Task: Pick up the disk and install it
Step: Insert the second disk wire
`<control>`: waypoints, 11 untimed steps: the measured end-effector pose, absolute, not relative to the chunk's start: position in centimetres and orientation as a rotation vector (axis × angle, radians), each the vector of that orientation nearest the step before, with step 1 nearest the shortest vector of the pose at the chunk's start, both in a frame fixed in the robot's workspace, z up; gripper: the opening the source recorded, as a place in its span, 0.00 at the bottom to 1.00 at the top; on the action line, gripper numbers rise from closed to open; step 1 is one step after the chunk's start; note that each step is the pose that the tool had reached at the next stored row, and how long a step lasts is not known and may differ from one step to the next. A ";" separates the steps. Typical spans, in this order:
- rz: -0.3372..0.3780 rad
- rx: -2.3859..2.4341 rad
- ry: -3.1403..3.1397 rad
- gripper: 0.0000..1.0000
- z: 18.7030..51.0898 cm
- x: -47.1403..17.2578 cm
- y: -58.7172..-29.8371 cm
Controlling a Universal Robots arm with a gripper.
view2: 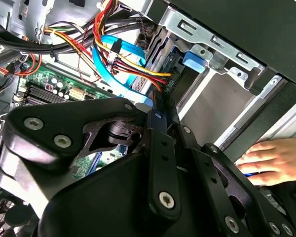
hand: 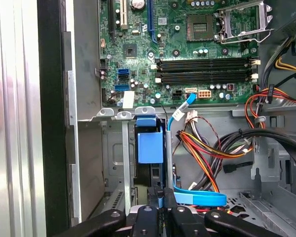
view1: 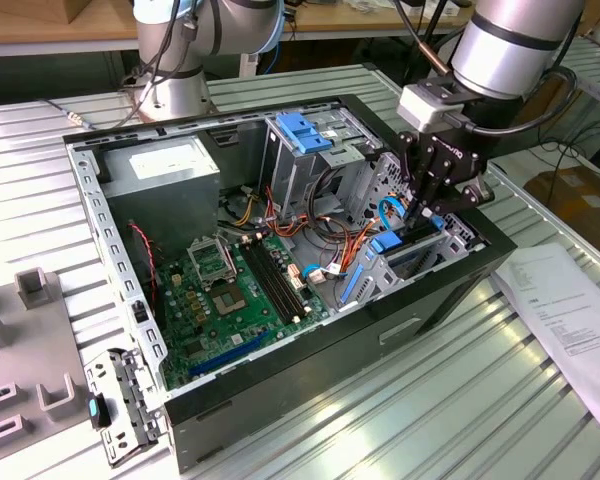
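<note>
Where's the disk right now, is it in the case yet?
The disk stands on edge in the drive bay at the exterior view's right end of the open computer case, directly under the gripper, beside the blue cable.

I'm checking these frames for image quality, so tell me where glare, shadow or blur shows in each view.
Exterior view: the ribbed metal table throws pale glare, and the case floor under the drive cage lies in shadow. Second wrist view: the gripper looms dark and soft up close, and a hand looks washed out. First wrist view: the motherboard is evenly lit and crisp.
</note>
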State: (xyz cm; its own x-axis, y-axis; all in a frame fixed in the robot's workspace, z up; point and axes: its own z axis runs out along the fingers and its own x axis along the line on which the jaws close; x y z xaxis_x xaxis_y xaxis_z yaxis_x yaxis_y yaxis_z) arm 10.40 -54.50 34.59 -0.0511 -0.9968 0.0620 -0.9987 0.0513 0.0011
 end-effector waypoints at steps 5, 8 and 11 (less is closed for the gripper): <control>0.064 2.132 -2.244 0.16 35.0 10.4 -54.5; 0.058 2.135 -2.247 0.16 35.0 10.4 -54.6; 0.019 2.152 -2.265 0.16 35.0 10.4 -55.2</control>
State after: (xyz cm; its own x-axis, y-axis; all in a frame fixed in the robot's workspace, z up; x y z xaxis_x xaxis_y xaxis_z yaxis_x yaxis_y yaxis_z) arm 10.40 -55.24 35.04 -0.0513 -0.9985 0.0206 -0.9987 0.0514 0.0032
